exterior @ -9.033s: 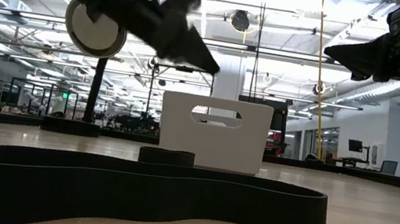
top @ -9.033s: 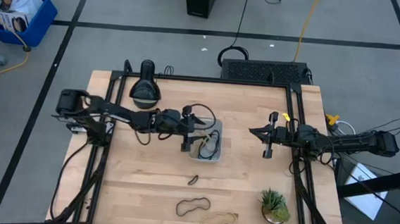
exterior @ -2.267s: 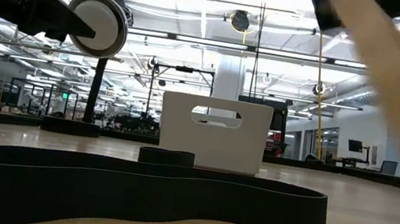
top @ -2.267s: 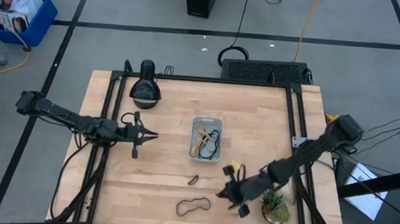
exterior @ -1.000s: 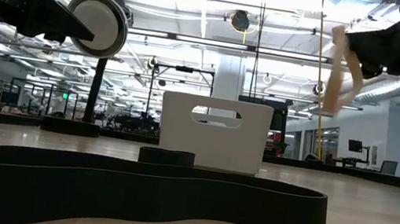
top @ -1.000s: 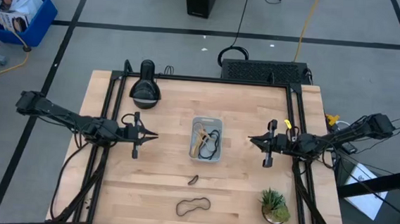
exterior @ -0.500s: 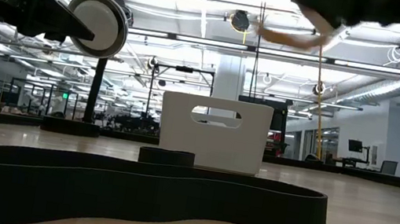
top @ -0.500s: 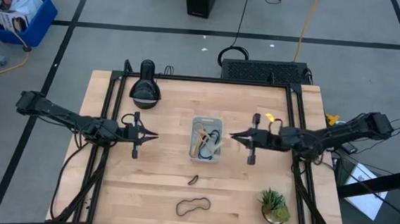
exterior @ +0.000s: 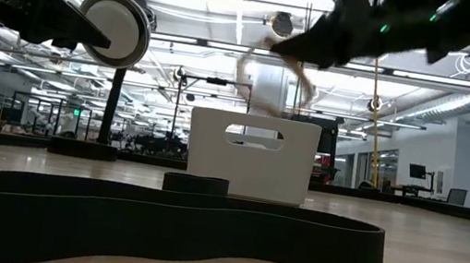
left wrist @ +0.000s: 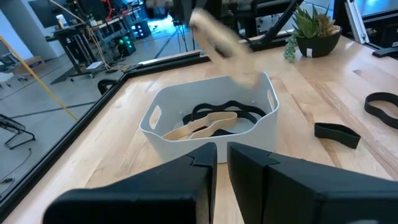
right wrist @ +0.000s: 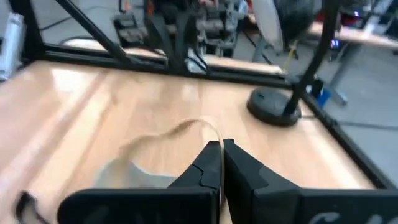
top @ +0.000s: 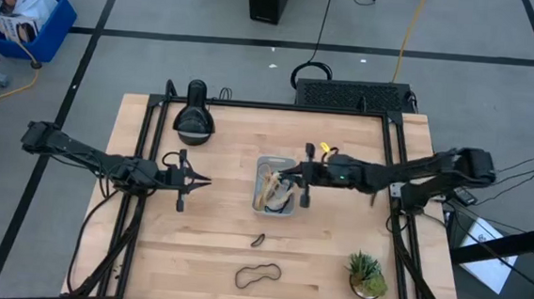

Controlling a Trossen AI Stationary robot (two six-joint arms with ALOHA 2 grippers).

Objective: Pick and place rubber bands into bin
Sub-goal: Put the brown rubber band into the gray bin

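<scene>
**High view says: partway done, one tan band about to go in**

High view first. The bin [top: 275,185] sits mid-tabletop with at least a tan and a black band already inside. The right pincer [top: 292,178] is over the bin's edge, clamped on a tan rubber band [top: 285,176], so I'd call that one basically delivered but not let go yet. Two black ones are left out: a small dark band [top: 258,239] just below the bin and a long black band [top: 257,276] near the front edge. The left pincer [top: 201,179] waits well off to the bin's side, nearly closed, nothing in it.

Low view: the tan loop hangs limp and blurry above the white-looking bin [exterior: 251,155], under the right pincer [exterior: 289,54]. The long black band [exterior: 156,222] fills the foreground, standing on edge and wavy, with the small one behind it.

Left wrist view: two bands lie in the bin [left wrist: 211,118], one tan, one black, both floppy and curvy. The tan one in the air is just a smear here, so I can't tell how far over the rim it is.

Right wrist view: fingers pinched together on the thin tan strip, which arcs away over the tabletop.

So roughly: two in, one arriving, two to go.
</scene>
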